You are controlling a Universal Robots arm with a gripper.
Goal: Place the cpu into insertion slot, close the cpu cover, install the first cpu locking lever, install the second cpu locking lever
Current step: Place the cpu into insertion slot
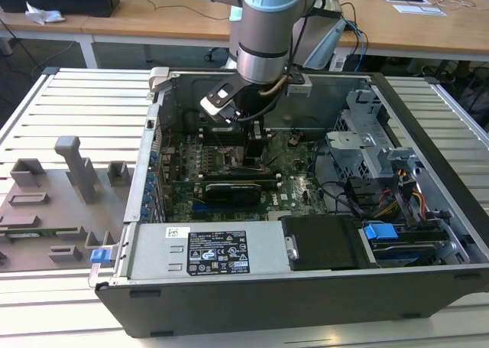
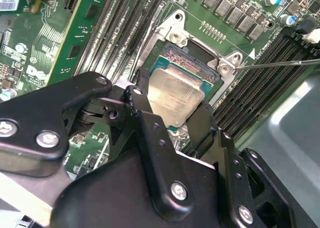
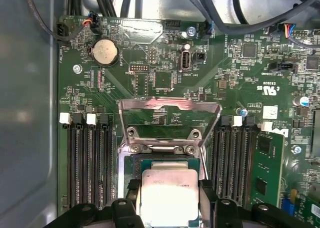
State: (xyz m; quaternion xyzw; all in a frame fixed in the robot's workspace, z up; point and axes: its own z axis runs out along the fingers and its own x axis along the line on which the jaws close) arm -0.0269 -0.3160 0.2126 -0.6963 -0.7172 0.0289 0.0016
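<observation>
CPU (image 2: 175,95) sits at the slot (image 2: 187,55); seated or just above, can't tell. Gripper (image 2: 170,106) fingers (image 2: 145,123) are open on either side of it, not gripping it. Cover (image 3: 170,105) is flipped up, open.

Silvery cpu (image 3: 167,198) lies over the insertion slot (image 2: 192,48) (cpu cover (image 3: 170,106) raised).

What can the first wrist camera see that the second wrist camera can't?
The first wrist view gives you the round battery and the cpu cover standing open. The second wrist view gives you a thin metal lever poking out beside the insertion slot. In both wrist views, the fingers sit on either side of the cpu, with long memory slots nearby.
</observation>
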